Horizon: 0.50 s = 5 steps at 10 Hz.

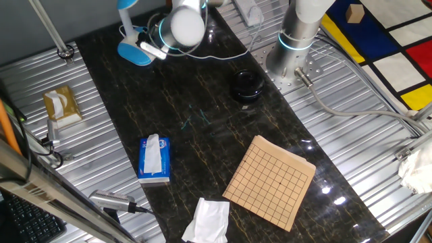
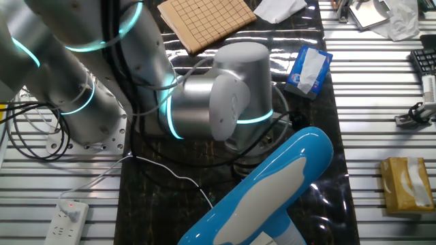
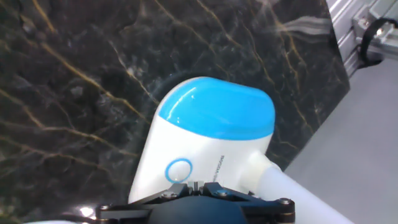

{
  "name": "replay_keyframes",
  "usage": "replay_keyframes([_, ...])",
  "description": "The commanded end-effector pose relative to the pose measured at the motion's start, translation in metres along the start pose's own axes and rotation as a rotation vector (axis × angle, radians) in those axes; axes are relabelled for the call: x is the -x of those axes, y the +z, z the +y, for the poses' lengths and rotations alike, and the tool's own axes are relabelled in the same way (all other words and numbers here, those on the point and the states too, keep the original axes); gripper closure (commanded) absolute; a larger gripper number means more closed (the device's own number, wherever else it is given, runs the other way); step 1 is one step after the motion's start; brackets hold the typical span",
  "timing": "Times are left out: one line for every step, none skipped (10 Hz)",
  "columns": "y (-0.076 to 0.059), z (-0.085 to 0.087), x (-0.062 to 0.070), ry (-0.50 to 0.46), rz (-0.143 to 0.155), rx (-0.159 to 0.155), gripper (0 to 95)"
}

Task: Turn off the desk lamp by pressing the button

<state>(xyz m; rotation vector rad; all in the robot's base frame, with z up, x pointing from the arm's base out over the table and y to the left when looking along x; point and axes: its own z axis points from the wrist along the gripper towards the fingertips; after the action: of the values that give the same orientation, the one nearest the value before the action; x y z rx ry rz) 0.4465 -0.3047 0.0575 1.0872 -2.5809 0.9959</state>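
Hovering over the desk lamp [image 3: 205,143], your gripper [image 3: 198,184] sits just above the round ringed button [image 3: 179,170] on the whitish top face, so you are at the pressing step. In the hand view the fingertips appear to meet with no gap, so you look closed and ready to poke. Your next move calls for a short, straight push onto that ring, kept centred so you do not slip off the rounded shell. From left to right in one fixed view you have the lamp at the far corner of the dark marble table [image 1: 202,128], a black pot [image 1: 246,86], then a wooden grid board [image 1: 270,181] nearer, with ribbed metal flooring around.
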Motion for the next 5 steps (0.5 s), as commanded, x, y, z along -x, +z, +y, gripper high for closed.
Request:
replay_keyframes([-0.018, -0.004, -0.008, -0.009, 0.002, 0.039, 95.0])
replay_keyframes([-0.033, -0.008, -0.005, -0.011, 0.024, 0.066, 95.0])
replay_keyframes([-0.04, -0.009, -0.002, -0.007, 0.037, 0.075, 95.0])
replay_keyframes([-0.053, -0.008, 0.007, 0.006, 0.057, 0.095, 95.0])
replay_keyframes([-0.06, -0.004, 0.014, 0.035, 0.065, 0.131, 95.0])
